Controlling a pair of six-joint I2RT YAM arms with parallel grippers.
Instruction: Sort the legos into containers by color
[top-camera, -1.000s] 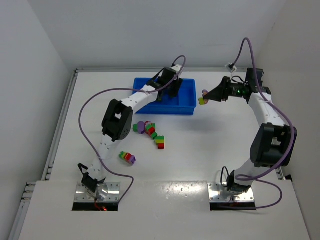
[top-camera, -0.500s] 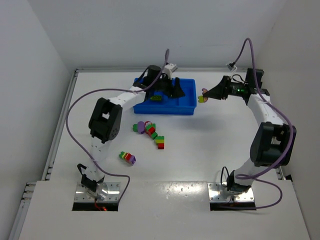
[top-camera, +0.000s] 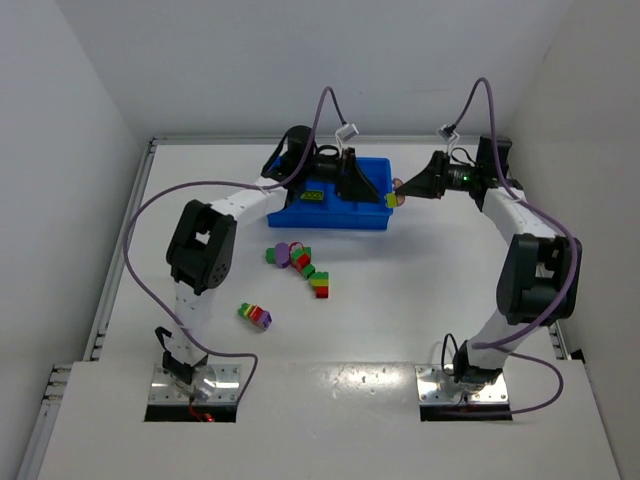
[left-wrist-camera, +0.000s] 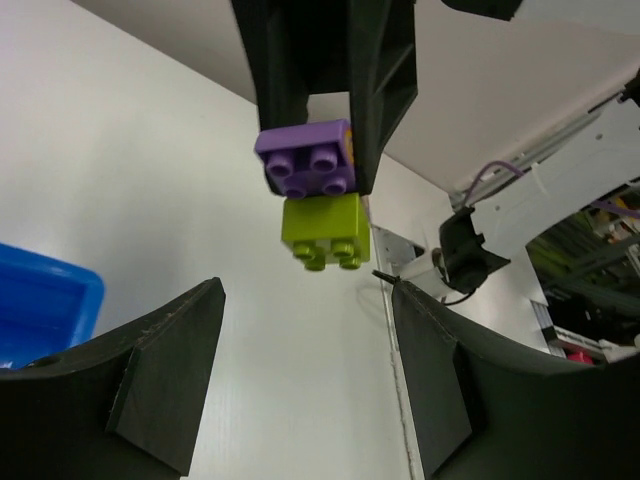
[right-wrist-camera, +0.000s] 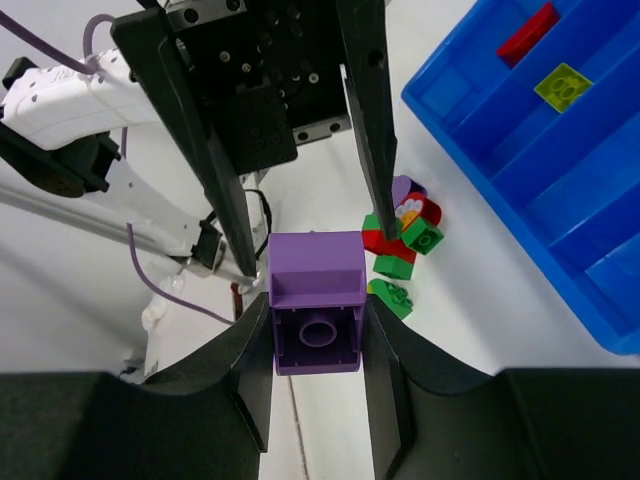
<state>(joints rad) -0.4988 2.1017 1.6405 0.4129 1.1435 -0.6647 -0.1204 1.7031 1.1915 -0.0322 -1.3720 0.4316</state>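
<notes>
Clamping a purple-and-green lego stack (left-wrist-camera: 305, 165), right gripper (right-wrist-camera: 317, 335) hangs just beside the 3 o'clock end of the blue tray (top-camera: 335, 217). Left gripper (top-camera: 362, 188), jaws apart and empty, faces the stack from its 9 o'clock, over the tray. Yellow lego (top-camera: 313, 197) lies inside the tray. Loose legos (top-camera: 300, 260) sit on the table (top-camera: 400, 300) at the tray's 6 o'clock.

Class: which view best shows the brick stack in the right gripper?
Left wrist: the stack shows both bricks, purple and green. Right wrist shows only its purple underside; the top view, a tiny speck.
</notes>
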